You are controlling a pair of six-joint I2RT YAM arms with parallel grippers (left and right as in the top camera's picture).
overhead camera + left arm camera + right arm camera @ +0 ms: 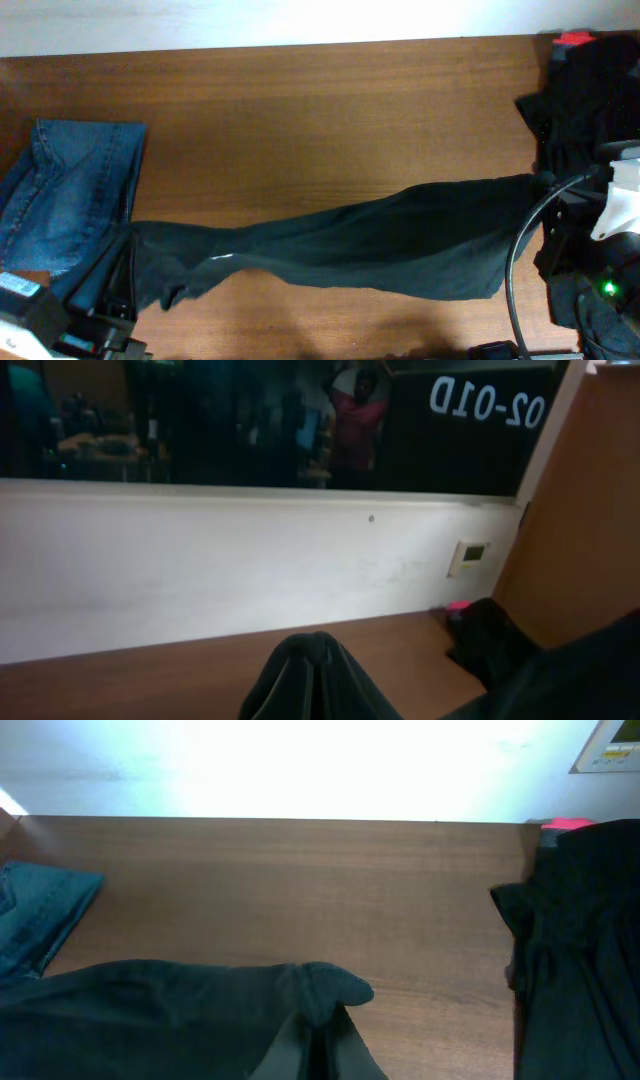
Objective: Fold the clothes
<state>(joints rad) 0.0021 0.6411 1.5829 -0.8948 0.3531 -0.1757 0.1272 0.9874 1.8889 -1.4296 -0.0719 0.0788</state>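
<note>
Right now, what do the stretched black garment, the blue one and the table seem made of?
Black garment: soft matte knit, probably cotton; it sags and creases. Blue garment: denim, faded weave with seams. Table: wood or wood-look laminate, brown grain, slight sheen.

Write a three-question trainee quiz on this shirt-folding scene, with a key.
1. True or false: the black T-shirt lies folded into a neat square.
2. What lies at the left end of the table? A) blue jeans B) a white towel C) a cardboard box
3. Fill in: the shirt is stretched out long between the left pincer and the ____ pincer.
Key: 1 false; 2 A; 3 right pincer.
</note>
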